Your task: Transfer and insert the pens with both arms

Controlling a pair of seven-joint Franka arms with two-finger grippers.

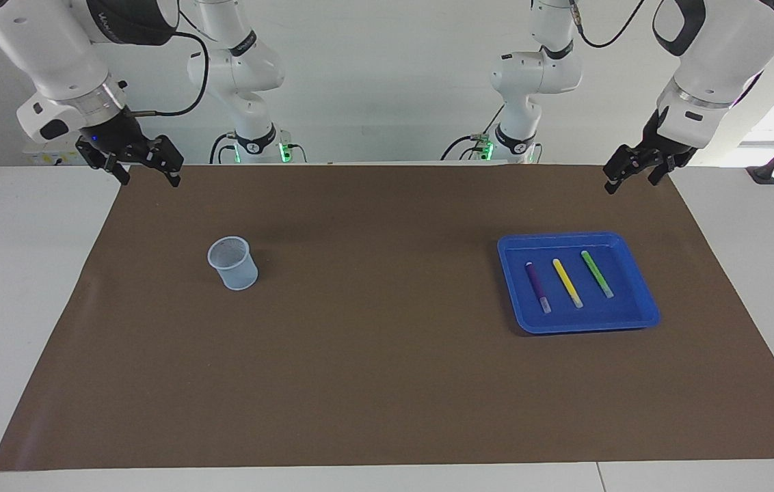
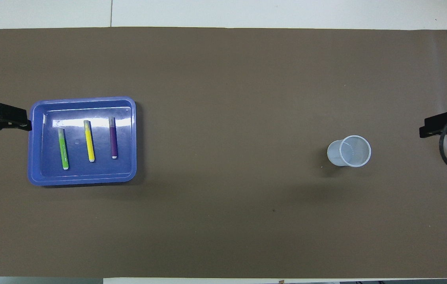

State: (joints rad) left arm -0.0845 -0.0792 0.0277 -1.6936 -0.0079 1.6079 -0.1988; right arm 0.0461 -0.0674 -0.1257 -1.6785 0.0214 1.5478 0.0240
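A brown mat is covering most of a white table. Two large white robot arms are hanging over the short edges of the mat, one at each end, both waiting.

The left gripper is hovering over the middle of the mat's short edge at the left arm's end, its black fingers spread apart with a clear gap between them, holding nothing and touching nothing. In the overhead view the left gripper is showing just beside the tray's outer edge, though it is raised above the table.

The right gripper is hovering over the middle of the mat's short edge at the right arm's end, fingers spread wide, empty and touching nothing.

A blue tray is sitting flat on the mat toward the left arm's end. Three pens are lying inside it, side by side and apart from each other, roughly parallel. The green pen is lying closest to the left arm's end, the yellow pen is in the middle, and the purple pen is lying closest to the table's centre.

A pale, see-through mesh cup is standing upright on the mat toward the right arm's end, well apart from the tray, with its mouth open upward.

Two smaller white arms with green lights are standing at the robots' edge of the table.
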